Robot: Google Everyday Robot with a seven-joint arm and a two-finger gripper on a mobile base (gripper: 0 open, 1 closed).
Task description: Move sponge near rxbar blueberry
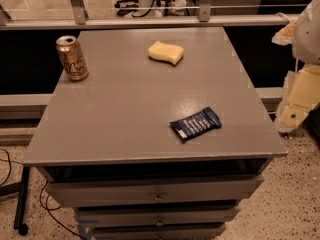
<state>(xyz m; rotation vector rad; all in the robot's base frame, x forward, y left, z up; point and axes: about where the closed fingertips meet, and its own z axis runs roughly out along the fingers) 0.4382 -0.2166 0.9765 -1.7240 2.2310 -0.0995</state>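
The sponge (166,52) is a pale yellow foam block with wavy edges, lying at the back middle of the grey cabinet top (125,114). The rxbar blueberry (195,123) is a flat dark blue wrapper with white lettering, lying near the front right of the top, well apart from the sponge. My gripper (296,101) hangs at the far right edge of the view, beside and off the cabinet's right side, to the right of the bar and holding nothing that I can see.
A gold drink can (72,58) stands upright at the back left corner. The cabinet has drawers (157,193) below its front edge. A railing (150,21) runs behind the cabinet. Cables (10,164) lie on the floor at left.
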